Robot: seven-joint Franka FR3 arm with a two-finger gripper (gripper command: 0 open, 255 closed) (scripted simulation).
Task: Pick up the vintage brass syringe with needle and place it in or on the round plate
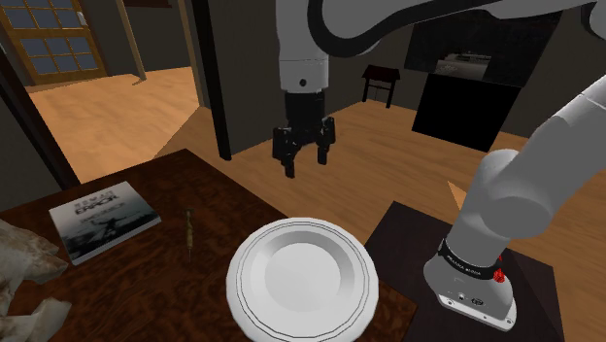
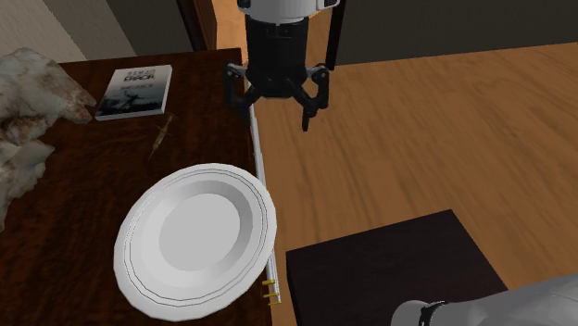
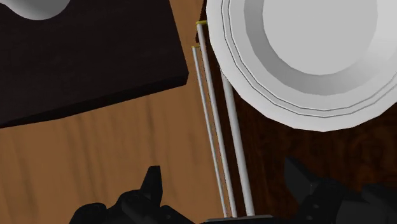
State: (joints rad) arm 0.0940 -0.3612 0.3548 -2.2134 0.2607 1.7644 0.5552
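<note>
Desk: Pincer status?

Op: I see the black two-finger pincer (image 1: 305, 160) wide open, fingers apart w/ nothing between them. It hangs off the white arm, up in the air, above the bench's long edge. In the wrist view I've got the pale thin rods (image 3: 216, 127) that run along that edge sitting between the two fingers, well below them, not touched.

Desk: Where's the syringe?

Op: The thin brass-coloured syringe w/ needle (image 1: 188, 229) lies flat on the dark wood bench (image 1: 146, 291). Shoulder view: approx 10 o'clock of the white round plate (image 1: 254, 248), near it but apart. Second exterior view: syringe (image 2: 162, 136) at 11 o'clock of the plate (image 2: 139, 222), and the pincer (image 2: 276, 102) at 1 o'clock of the plate. Pincer and syringe are well apart.

Desk: Anything else on the bench?

Op: A grey paperback book (image 1: 102, 219) lying flat at 9 o'clock of the syringe in the shoulder view, not touching it. A crumpled whitish lump (image 1: 19, 262) further out at 9 o'clock, by the picture's edge. The plate overhangs the bench's edge a bit on the rod side.

Desk: Stand?

Op: The dark box stand (image 1: 408, 233) is at 3 o'clock of the plate in the shoulder view, on the light wood floor (image 1: 388, 155).
</note>
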